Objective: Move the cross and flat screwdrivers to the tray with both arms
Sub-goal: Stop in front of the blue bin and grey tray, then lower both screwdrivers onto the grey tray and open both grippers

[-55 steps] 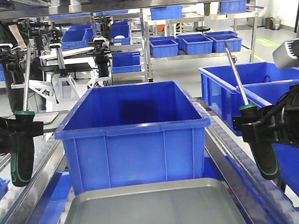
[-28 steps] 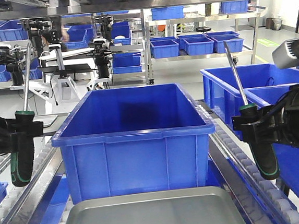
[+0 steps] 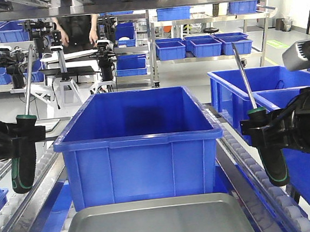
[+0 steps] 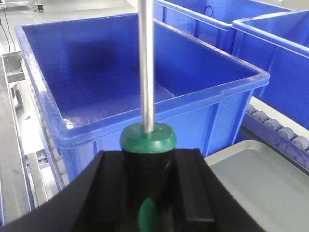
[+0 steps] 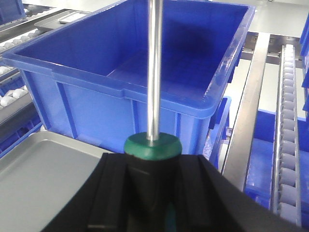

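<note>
1. My left jaws [image 3: 17, 140] are clenched on the thick black, green-banded handle of one long silver-shafted screwdriver [image 3: 23, 160] at the left edge of the front view, shaft pointing up.
2. My right jaws [image 3: 262, 130] grasp the matching black-and-green screwdriver [image 3: 271, 160] at the right edge, its steel shaft leaning up and left.
3. Against half a second ago, neither arm has moved noticeably; a second ago the big empty blue plastic crate [image 3: 139, 150] sat slightly differently in frame, and it has now settled.
4. The wide shallow silver-grey metal tray [image 3: 153, 224] lies bottom centre, in front of the crate, still bare of tools.
5. Both wrist views confirm a handle seated between each pair of jaws, with the tray below and inward.
6. I judge both tools are lifted and poised; swinging inward and lowering onto the tray remains.
</note>
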Robot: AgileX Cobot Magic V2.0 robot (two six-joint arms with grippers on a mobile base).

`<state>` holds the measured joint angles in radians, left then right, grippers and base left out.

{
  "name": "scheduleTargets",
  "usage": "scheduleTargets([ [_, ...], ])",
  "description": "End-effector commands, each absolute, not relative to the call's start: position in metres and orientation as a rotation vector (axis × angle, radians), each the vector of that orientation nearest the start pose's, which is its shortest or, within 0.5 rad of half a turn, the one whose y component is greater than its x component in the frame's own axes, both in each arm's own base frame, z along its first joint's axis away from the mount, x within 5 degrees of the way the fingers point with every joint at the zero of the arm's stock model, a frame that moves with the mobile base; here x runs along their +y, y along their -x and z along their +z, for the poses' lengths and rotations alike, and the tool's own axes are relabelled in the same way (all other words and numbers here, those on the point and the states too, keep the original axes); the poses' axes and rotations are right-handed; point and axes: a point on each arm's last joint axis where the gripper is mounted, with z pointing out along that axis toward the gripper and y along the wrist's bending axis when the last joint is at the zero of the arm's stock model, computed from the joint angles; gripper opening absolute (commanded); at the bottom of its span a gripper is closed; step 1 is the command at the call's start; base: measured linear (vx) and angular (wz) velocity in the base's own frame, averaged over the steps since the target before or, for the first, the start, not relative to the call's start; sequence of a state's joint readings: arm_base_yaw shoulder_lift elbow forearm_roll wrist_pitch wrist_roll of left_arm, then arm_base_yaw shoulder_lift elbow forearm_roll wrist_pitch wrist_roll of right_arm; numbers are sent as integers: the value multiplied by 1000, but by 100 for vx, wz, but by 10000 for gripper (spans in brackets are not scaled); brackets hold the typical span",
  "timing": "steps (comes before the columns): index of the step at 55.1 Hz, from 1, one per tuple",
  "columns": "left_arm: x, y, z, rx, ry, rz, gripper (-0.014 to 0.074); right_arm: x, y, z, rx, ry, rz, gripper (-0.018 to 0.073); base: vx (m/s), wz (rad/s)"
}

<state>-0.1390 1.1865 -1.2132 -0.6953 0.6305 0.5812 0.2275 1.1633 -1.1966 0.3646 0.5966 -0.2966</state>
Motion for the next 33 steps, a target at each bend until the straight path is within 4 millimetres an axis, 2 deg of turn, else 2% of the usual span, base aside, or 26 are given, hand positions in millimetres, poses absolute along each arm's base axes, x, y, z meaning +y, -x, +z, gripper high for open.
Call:
scheduleTargets([
  [1, -69, -241, 439, 1820, -312, -512, 0, 73, -235, 435, 1866, 285, 394, -8, 0, 0],
  [9, -76, -245, 432, 1871, -314, -615, 0, 83, -246, 419, 1972, 276, 510, -8, 0, 0],
  [19, -106, -259, 394, 2088, -470, -786, 0, 96, -268, 385, 2162, 285, 620, -8, 0, 0],
  [27, -128, -275, 369, 2178, -484, -917, 4, 121, -281, 356, 2283, 360, 672, -8, 0, 0],
  [33, -139, -286, 349, 2244, -490, -945, 8, 134, -290, 341, 2313, 376, 680, -6, 0, 0],
])
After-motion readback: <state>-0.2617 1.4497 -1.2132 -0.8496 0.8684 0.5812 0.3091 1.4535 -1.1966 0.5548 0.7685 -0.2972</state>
